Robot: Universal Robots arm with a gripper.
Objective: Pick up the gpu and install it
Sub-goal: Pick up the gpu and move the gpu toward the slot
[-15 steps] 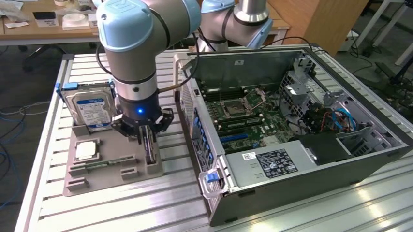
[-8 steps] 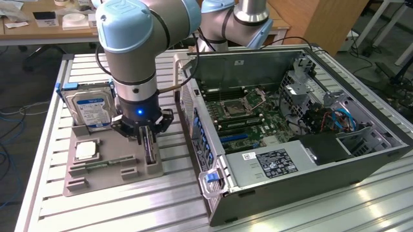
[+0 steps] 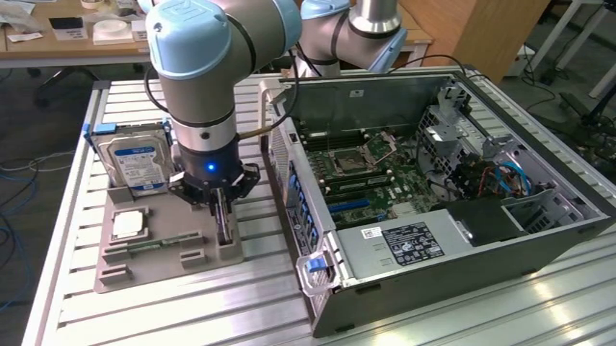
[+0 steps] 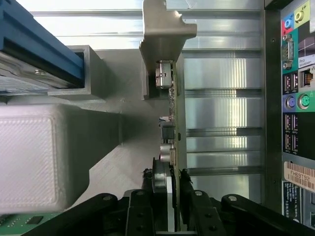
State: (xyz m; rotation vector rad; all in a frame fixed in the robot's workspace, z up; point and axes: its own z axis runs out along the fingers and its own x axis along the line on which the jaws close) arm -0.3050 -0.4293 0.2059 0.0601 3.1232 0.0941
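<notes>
The gpu (image 3: 228, 225) is a thin dark card standing on edge in a slot of the grey holder tray (image 3: 144, 270), at the exterior view's left. My gripper (image 3: 223, 205) points straight down over it. In the wrist view the gpu (image 4: 176, 98) runs away from the camera, with its metal bracket (image 4: 165, 24) at the far end. My gripper (image 4: 171, 179) straddles the near end, and its black fingers (image 4: 158, 179) press against both faces of the card. The card still sits in its slot.
The tray also holds a hard drive (image 3: 135, 162) with a blue-white label, a processor chip (image 3: 128, 225) and a green memory stick (image 3: 154, 245). The open computer case (image 3: 433, 194) lies at the exterior view's right, its motherboard (image 3: 361, 173) exposed and its rear ports (image 4: 295, 98) close beside the card.
</notes>
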